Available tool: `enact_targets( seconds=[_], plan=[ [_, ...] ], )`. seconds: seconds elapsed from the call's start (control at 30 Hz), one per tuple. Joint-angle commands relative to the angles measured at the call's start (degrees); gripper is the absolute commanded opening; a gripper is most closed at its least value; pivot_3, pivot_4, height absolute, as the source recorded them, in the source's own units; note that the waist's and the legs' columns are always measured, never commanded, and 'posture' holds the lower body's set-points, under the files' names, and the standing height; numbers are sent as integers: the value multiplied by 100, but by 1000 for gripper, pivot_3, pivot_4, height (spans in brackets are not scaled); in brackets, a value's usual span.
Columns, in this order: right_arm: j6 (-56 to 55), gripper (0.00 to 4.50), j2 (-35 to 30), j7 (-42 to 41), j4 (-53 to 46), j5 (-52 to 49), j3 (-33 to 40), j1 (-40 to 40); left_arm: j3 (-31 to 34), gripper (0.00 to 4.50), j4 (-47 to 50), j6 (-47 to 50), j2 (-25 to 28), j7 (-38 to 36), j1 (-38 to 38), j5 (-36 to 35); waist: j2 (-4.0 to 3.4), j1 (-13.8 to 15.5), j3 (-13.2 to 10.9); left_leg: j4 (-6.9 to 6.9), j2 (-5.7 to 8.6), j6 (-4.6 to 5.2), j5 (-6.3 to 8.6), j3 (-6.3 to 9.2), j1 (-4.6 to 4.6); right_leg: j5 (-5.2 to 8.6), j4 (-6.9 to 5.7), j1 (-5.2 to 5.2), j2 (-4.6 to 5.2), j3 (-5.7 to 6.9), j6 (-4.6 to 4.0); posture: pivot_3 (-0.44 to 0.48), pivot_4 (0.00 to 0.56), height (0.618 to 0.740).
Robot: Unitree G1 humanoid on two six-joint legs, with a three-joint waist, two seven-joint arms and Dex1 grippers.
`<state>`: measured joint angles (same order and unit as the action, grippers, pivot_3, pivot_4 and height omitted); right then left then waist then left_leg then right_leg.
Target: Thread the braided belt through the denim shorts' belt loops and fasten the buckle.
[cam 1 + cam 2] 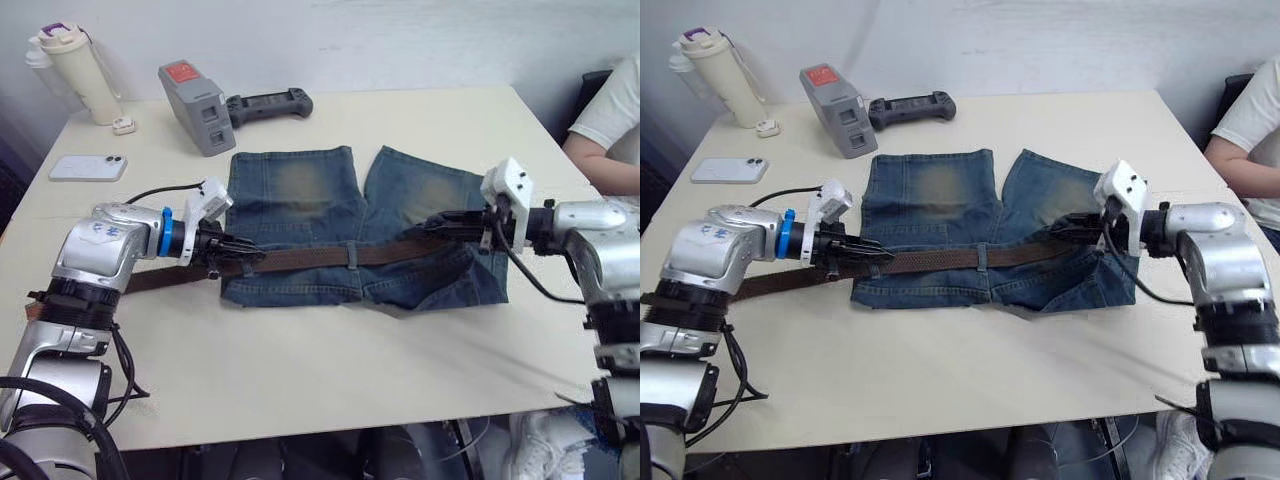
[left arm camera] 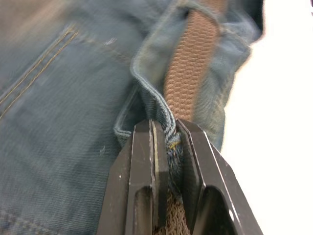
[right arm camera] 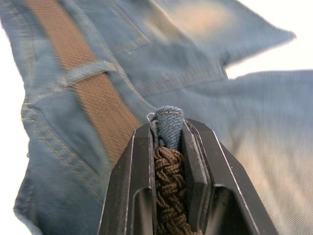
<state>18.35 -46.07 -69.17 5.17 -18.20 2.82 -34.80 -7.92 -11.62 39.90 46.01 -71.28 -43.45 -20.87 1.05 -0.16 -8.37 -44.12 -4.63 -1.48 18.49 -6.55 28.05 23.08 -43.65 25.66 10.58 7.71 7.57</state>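
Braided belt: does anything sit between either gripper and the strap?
Yes, waistband denim does. The left gripper is shut on the braided belt and waistband denim at one side of the denim shorts; the right gripper pinches belt and denim at the other.

A cream desk (image 1: 330, 370) is set against a plain white wall (image 1: 400, 40), with a dark chair (image 1: 592, 85) seen past its right edge.
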Motion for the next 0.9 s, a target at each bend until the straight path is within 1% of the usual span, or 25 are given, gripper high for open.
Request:
enact_targets(
  seconds=[0.03,0.07,0.13,0.17,0.2,0.27,0.33,0.4,0.47,0.5,0.6,0.7,0.77,0.8,0.83,0.87,0.9],
  plan=[
    [-1114,315,99,328,-1194,33,485,775,376,133,616,-680,258,-486,419,-222,0,2,0,-1,0,0,0,1,-1,0,0,-1,0,0,0,0,150,650],
    [-1319,315,275,638,-1552,46,692,1128,552,133,878,-931,296,-583,694,-313,1,4,0,1,-1,0,0,2,-1,0,3,-2,0,2,0,0,150,650],
    [-1683,315,472,903,-2190,8,1051,1951,899,133,1444,-975,437,-643,1380,-572,0,8,0,4,-1,-1,1,5,-3,0,8,-6,0,3,0,0,150,650],
    [-1778,315,617,1134,-2575,-4,1274,2346,1346,133,1632,-839,283,-619,1782,-1033,-1,8,0,7,0,-1,1,6,-3,0,11,-6,1,2,0,0,150,650],
    [-1842,315,694,1290,-2831,-12,1404,2603,1658,133,1743,-728,171,-586,2052,-1374,-6,10,-3,5,0,-1,1,7,-5,0,10,-9,1,1,0,0,150,650],
    [-2341,315,909,1535,-3331,256,1592,3317,1830,133,2041,-1068,301,-589,2757,-1192,-10,10,-5,0,1,0,1,9,-8,0,6,-12,4,0,0,0,150,650],
    [-2949,315,1125,1631,-3646,523,1625,4095,2090,133,2305,-1302,102,-467,3147,-1345,-8,39,-5,1,1,-1,1,13,-21,0,10,-22,3,0,0,0,150,650],
    [-3948,315,1299,1519,-3600,788,1579,4922,1976,133,2523,-1921,78,-666,3655,-1080,-4,84,-5,-4,1,-1,1,18,-31,1,20,-34,3,3,-1,0,150,650],
    [-5278,315,1354,1330,-3160,1036,1492,5644,1868,133,2728,-2639,60,-952,4288,-832,-10,103,-5,-3,2,-4,8,10,-56,2,26,-56,4,-2,-1,0,150,650],
    [-5916,315,1328,1292,-2856,1138,1465,5867,1814,133,2699,-3041,58,-1102,4537,-709,-13,97,-8,-3,0,-6,23,0,-76,6,32,-71,4,-8,-5,0,150,650],
    [-7170,315,1145,1349,-2177,1356,1401,6149,1742,133,2427,-3944,98,-1478,4909,-498,-10,22,-9,-12,-6,-4,32,-5,-90,13,28,-85,2,-9,-8,0,150,650],
    [-8190,315,883,1504,-1465,1523,1447,6212,1705,133,1723,-5122,22,-1675,4916,-170,-15,8,-7,-31,-13,-9,35,1,-92,18,13,-87,1,-8,-19,0,150,650],
    [-8466,1343,659,1585,-1174,1555,1339,6266,1633,133,1398,-5511,10,-1766,4790,-158,-21,14,-8,-46,-16,-8,49,3,-91,27,3,-88,1,-6,-21,0,150,650],
    [-8550,1763,538,1621,-1051,1566,1285,6309,1617,133,1308,-5523,-2,-1721,4707,-230,-23,17,-9,-60,-17,-8,61,5,-89,34,-5,-88,1,-7,-20,0,150,650],
    [-8666,2298,429,1673,-893,1579,1262,6345,1594,633,1233,-5493,11,-1695,4639,-315,-24,22,-10,-82,-22,-6,78,12,-87,43,-18,-92,1,-3,-21,0,150,650],
    [-8825,2694,331,1739,-707,1613,1272,6373,1563,1160,1169,-5454,65,-1749,4606,-399,-23,23,-10,-99,-23,-4,89,16,-85,51,-29,-97,1,0,-19,0,150,650],
    [-8936,3233,232,1796,-540,1638,1284,6403,1552,1497,1106,-5471,116,-1808,4586,-445,-23,20,-10,-103,-23,-2,92,19,-85,52,-29,-101,1,3,-18,0,150,650]
  ],
)
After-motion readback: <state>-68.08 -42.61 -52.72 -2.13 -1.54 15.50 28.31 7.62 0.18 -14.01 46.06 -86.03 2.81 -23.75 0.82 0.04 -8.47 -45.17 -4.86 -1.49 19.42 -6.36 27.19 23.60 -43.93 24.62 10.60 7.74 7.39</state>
